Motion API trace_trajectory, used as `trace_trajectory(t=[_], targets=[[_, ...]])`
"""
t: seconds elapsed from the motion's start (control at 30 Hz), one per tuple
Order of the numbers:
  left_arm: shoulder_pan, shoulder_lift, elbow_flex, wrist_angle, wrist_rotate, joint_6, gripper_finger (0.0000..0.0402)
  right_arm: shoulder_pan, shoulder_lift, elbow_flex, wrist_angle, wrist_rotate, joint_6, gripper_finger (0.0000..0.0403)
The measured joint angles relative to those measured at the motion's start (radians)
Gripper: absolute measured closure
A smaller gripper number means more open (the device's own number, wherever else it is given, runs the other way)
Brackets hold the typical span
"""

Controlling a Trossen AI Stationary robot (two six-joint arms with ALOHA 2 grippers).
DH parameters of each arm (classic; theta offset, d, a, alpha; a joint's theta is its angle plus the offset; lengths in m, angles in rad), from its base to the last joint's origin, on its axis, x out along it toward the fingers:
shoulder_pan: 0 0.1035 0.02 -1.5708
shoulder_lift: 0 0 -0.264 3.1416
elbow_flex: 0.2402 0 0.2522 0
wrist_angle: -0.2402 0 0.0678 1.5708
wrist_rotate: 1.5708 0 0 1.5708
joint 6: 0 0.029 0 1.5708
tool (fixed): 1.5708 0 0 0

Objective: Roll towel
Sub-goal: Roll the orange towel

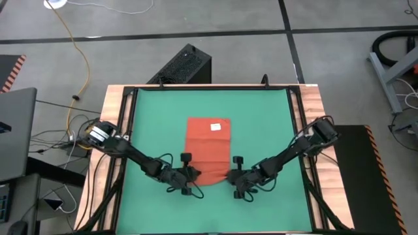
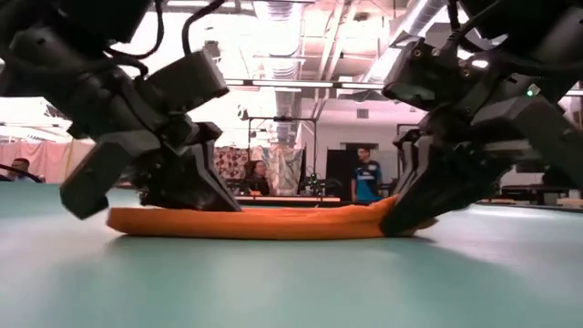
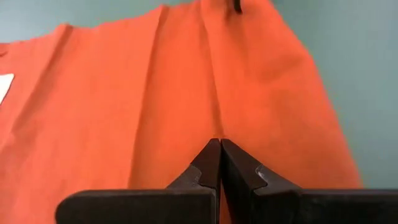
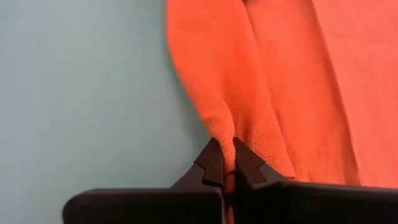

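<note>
The orange-red towel (image 1: 209, 150) lies flat on the green mat (image 1: 261, 124), its white tag (image 1: 215, 126) near the far edge. My left gripper (image 1: 193, 175) is at the towel's near left corner, shut and empty. My right gripper (image 1: 228, 176) is at the near right corner, shut on the cloth. In the low view the towel (image 2: 255, 221) lies low between both grippers. My left gripper has its two fingers shut and empty at the towel's near left corner, coming low from the table's left. The cloth lies on the mat. My right gripper pinches a raised fold at the towel's near right corner (image 4: 225, 146) between its two fingers, coming low from the table's right. The corner (image 2: 387, 214) is lifted a little off the mat; the rest lies flat.
The mat sits inside a black frame (image 1: 130, 117) on a wooden table (image 1: 313, 98). A black box (image 1: 186, 65) stands beyond the far edge. Cables and a laptop (image 1: 16, 130) lie off the table's left. People show in the room behind (image 2: 366, 178).
</note>
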Motion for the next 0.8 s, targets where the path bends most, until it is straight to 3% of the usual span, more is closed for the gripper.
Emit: trace_trajectory(t=[0.47, 0.8], targets=[[0.018, 0.042, 0.002, 0.018, 0.099, -0.034, 0.0401, -0.059, -0.151, 0.001, -0.085, -0.075, 0.233, 0.0387], [0.017, 0.042, 0.002, 0.029, 0.13, -0.047, 0.0401, -0.149, -0.144, 0.003, -0.18, -0.177, 0.428, 0.0387]])
